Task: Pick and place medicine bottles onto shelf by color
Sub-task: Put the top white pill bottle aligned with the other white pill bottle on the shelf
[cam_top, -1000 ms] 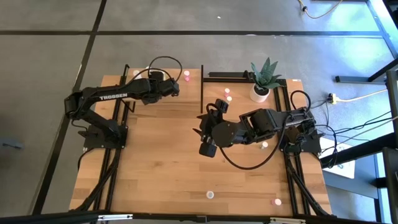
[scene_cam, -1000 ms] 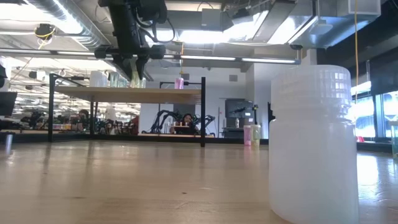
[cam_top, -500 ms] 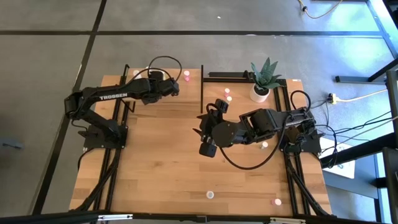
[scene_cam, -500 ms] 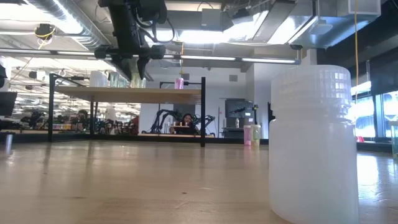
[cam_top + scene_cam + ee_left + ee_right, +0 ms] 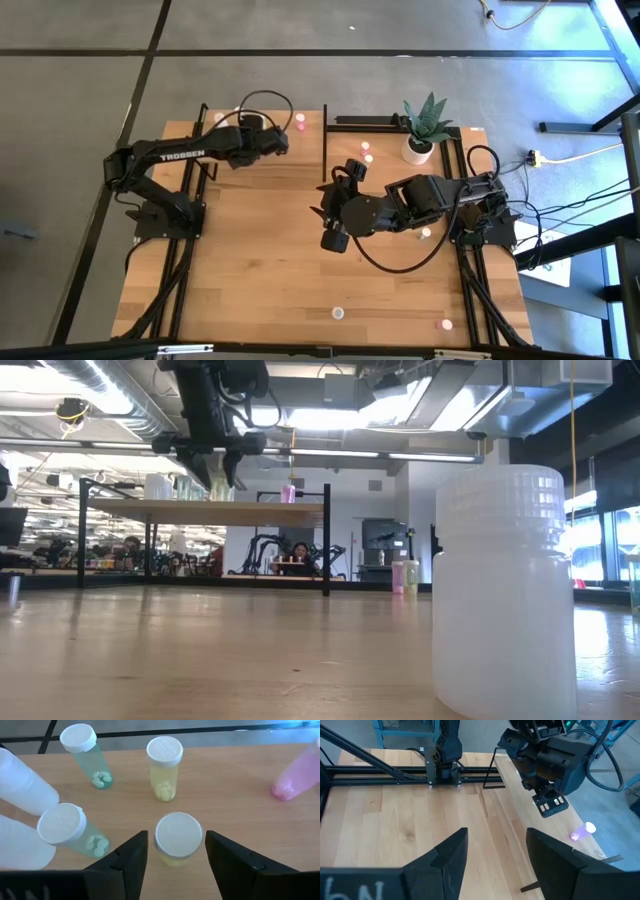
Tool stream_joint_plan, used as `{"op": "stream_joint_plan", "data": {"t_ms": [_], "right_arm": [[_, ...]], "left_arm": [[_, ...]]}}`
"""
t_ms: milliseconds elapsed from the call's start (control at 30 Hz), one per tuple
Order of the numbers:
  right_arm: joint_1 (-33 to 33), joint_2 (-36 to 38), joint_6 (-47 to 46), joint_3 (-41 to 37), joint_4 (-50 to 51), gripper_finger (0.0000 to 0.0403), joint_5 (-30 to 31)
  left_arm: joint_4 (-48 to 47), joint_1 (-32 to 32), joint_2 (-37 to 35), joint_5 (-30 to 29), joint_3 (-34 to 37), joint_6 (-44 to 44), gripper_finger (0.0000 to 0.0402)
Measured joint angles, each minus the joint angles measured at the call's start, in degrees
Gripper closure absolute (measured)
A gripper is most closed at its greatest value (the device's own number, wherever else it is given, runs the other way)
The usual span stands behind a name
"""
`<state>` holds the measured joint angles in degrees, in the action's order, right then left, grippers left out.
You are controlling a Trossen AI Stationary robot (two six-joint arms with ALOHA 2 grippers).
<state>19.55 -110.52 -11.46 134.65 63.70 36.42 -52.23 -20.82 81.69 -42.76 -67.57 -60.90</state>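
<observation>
A light-wood worktop (image 5: pixel 260 270) stands on grey floor, an open workshop behind. On the shelf (image 5: pixel 200 510) at its far left corner, the left hand (image 5: pixel 175 851) spreads wide around a yellow bottle (image 5: pixel 178 839) of pills, not touching; green-tinted bottles (image 5: pixel 86 756) and a pink one (image 5: pixel 296 782) stand near. The right hand (image 5: pixel 495 851) hangs wide and empty over the worktop's middle.

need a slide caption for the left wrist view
Left gripper open around a yellow bottle standing on the shelf, beside another yellow bottle, two green bottles and a pink one.

Shelf (image 5: pixel 240 780): pale matt wood, fine grain. Medicine bottles (image 5: pixel 165 767): translucent tinted plastic, smooth; ribbed matt white caps. Left tool (image 5: pixel 176 851) fingers (image 5: pixel 131 857): matt black plastic. Table (image 5: pixel 395 820): satin light-wood planks.
</observation>
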Motion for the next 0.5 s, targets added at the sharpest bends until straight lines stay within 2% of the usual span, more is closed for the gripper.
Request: {"op": "stream_joint_plan", "data": {"t_ms": [267,500], "right_arm": [[0.0,0.0,0.0,0.0,-0.04,0.0201,0.0],[0.0,0.0,-0.2,0.0,-0.76,0.0201,-0.01]], "left_arm": [[-0.41,2.76,-1.41,-4.04,0.0,0.06,0.021],[-0.96,7.09,-7.06,-7.8,0.0,1.94,0.021]]}}
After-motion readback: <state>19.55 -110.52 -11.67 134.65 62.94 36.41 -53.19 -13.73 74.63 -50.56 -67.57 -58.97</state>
